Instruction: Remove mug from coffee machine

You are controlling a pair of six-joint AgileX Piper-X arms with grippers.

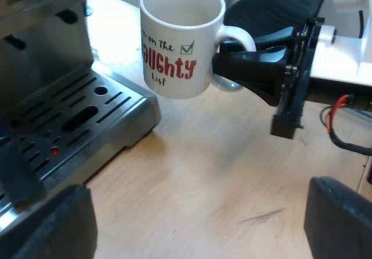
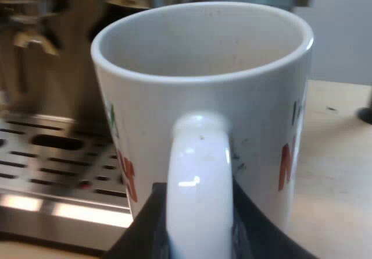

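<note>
The right gripper point(image 2: 197, 233) is pinching the handle point(image 2: 197, 171) of a white ceramic mug point(image 1: 181, 43), its two black fingers closing on either side of the loop. It is holding the mug upright in the air over the wooden table point(image 1: 221, 171), just beside the espresso machine's slotted drip tray point(image 1: 75, 119) and clear of it. The mug, lettered in red and black, is looking empty inside. The left gripper point(image 1: 195, 221) is hanging over the table near the tray with its fingers spread wide, grasping nothing. By its build the mug is likely stiff, glazed and slick, fairly light while empty, and apt to chip if knocked against the steel. A pinch on the handle alone is probably leaving it free to tilt, so gripping close to where the handle meets the wall is looking surest.
</note>
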